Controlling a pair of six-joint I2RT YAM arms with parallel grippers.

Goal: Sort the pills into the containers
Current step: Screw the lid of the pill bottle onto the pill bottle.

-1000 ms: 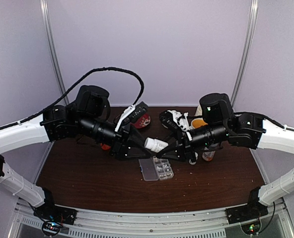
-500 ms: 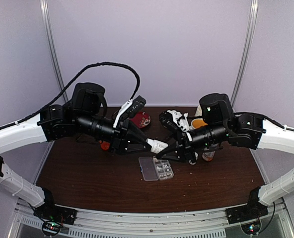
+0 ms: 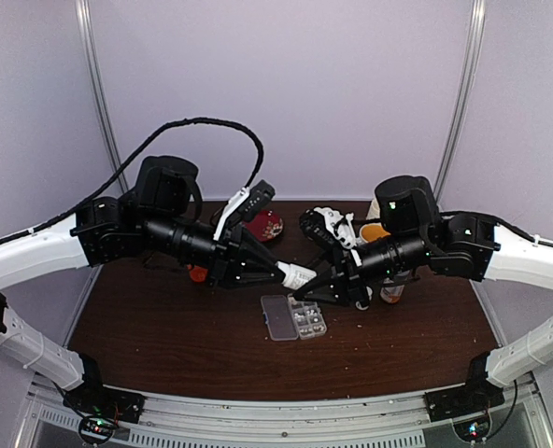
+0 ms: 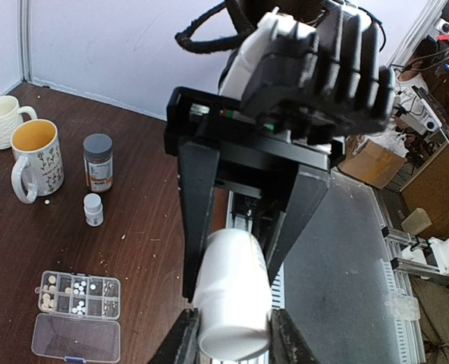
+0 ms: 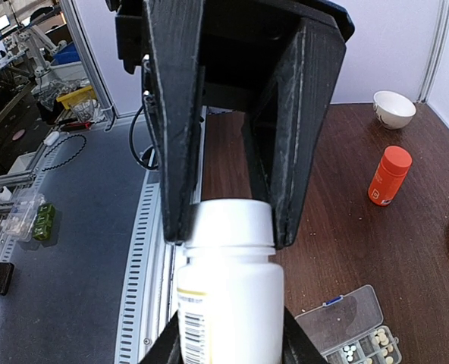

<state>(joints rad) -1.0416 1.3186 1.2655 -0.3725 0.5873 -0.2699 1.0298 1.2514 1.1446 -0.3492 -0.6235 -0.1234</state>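
A white bottle (image 5: 228, 303) is held level between the two arms. Its body is clamped by the right fingers (image 4: 198, 212), and its cap (image 5: 230, 222) is pressed on both sides by the left fingers (image 5: 175, 152), which appear closed on it. The pill box (image 4: 79, 315) lies open on the table (image 4: 141, 189) just below the point where the fingers meet. Whitish pills (image 4: 79, 307) are seen in several of its cells.

The bottle is judged to be stiff, smooth and light, so it could slip or turn if it is gripped loosely. The body is best held at mid-height and the cap squarely across its sides. The pills are judged tiny, light and apt to roll or bounce, so they should be poured slowly and low over a cell.
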